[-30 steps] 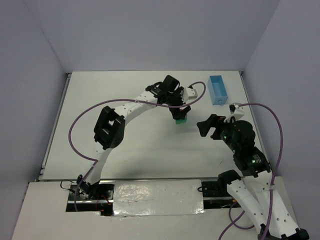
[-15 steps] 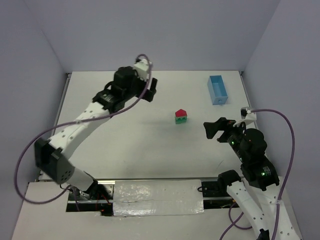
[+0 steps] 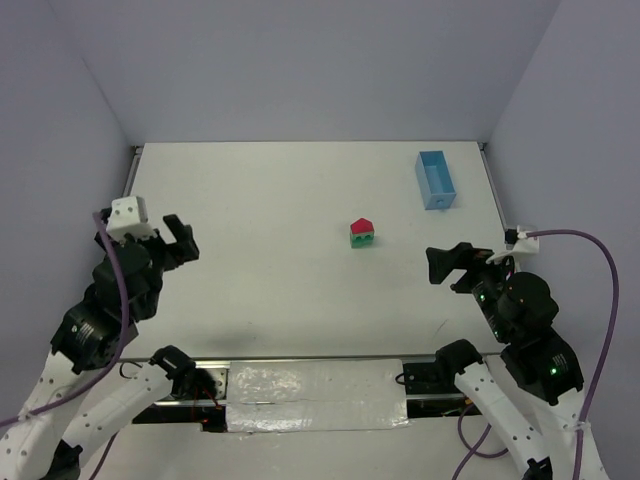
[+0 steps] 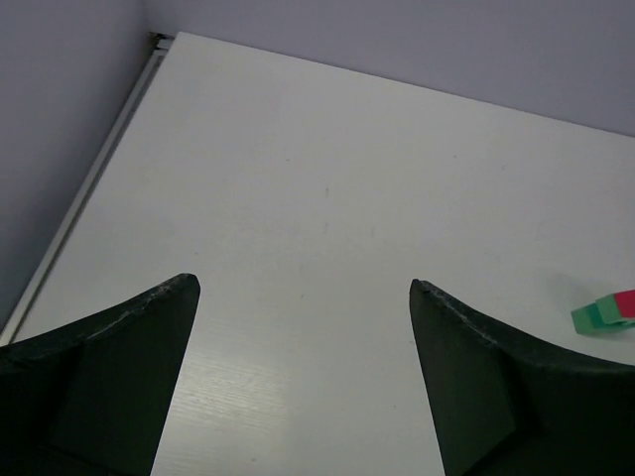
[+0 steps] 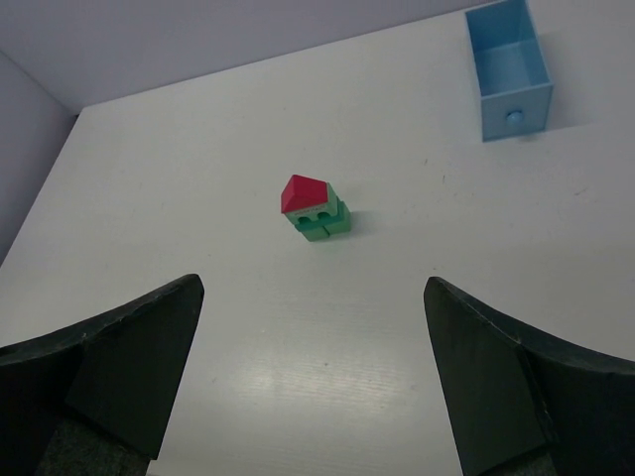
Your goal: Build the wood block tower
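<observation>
The wood block tower stands on the white table, right of the middle: green blocks stacked with a red roof piece on top. It shows in the right wrist view straight ahead, and at the right edge of the left wrist view. My left gripper is open and empty, pulled back to the near left, far from the tower. My right gripper is open and empty at the near right, some way from the tower.
A light blue tray lies at the back right, also in the right wrist view. The table's left edge rail runs along the wall. Purple cables loop by both arms.
My left arm has swung back from the middle to the near left. My right arm has drawn back a little toward the near right.
</observation>
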{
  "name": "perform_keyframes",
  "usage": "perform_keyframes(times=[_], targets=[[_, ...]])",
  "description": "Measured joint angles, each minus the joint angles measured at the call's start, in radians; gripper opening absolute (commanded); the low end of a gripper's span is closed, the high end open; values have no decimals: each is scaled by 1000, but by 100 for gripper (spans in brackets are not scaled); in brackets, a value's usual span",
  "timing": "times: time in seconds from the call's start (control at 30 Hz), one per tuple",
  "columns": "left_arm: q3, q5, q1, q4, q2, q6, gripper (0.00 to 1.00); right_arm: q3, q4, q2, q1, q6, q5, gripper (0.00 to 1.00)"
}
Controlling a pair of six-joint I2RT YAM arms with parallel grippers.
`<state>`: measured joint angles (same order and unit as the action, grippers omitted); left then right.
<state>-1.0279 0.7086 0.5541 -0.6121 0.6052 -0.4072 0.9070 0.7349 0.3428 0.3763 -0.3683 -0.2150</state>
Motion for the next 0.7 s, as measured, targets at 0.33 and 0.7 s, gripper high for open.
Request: perform_keyframes(times=[0.33,0.7], targets=[[167,71,0,-48,-153,12,100,-19,17,-33,32,-1,-79,100],[183,76,0,-54,-145,11,100,-49,15,-5,32,-2,-80,100]])
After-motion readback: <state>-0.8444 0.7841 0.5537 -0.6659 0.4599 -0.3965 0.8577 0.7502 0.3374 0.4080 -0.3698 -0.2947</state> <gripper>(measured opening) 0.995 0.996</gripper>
